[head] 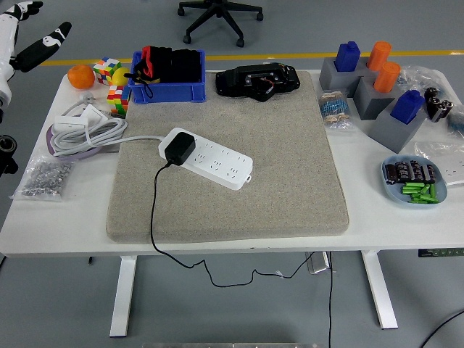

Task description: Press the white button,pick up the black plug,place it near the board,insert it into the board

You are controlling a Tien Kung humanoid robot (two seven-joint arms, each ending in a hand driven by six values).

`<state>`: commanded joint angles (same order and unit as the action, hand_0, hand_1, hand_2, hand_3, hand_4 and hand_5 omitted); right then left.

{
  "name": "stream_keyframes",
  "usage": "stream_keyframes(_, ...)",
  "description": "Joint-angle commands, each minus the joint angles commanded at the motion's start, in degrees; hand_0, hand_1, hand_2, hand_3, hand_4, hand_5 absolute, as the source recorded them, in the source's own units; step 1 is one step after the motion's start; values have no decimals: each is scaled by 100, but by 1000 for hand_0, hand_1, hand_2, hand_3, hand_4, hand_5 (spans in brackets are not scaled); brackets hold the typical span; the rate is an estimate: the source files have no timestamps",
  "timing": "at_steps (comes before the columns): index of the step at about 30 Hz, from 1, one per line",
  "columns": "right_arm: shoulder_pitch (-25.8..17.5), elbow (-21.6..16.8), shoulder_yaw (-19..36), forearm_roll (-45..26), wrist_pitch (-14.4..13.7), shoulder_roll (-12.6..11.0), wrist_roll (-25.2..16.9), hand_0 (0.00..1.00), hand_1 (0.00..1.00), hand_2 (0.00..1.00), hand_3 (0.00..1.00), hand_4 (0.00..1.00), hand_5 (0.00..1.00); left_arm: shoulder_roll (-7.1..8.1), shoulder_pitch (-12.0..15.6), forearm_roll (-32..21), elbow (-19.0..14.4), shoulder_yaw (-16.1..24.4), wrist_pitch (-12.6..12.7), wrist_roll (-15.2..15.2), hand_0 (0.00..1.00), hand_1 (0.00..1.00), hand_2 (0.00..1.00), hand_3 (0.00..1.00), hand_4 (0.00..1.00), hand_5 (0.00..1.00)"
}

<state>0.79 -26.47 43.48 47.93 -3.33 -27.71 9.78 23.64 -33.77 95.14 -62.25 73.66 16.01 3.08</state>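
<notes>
While the left hand (32, 40) hangs off the table's (58, 217) far-left corner with its fingers spread apart and nothing in them, the plug (178, 147) sits seated in the left end of the board (206, 158), which lies slantwise on the mat (275, 167). From the plug a black cord (152, 217) runs toward the near edge of the mat, over the table's lip and down below it. A white cable (141, 136) leaves the board's left end and joins a coil (83, 130) lying left of the mat. Nearer than that coil, still left of the mat, rests a bag of screws (42, 177). Beyond the mat's far-left corner stands a blue bin (167, 90) holding black and red items, with colour cubes (112, 80) and an orange (81, 76) to its left. On the mat's far edge lies a black device (257, 80). Right of the mat stand grey blocks (377, 101) carrying blue and orange pegs, and nearer than them a blue dish (413, 181) with green and dark small parts. Whether the board's button is pressed cannot be told.
</notes>
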Motion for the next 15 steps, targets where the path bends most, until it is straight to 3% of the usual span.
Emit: stream_keyframes(15, -45, 25, 211, 70, 0, 85, -1, 841, 695, 680, 661, 796, 556, -45, 1, -4, 6, 10, -25, 2, 924, 886, 862, 850, 854, 722)
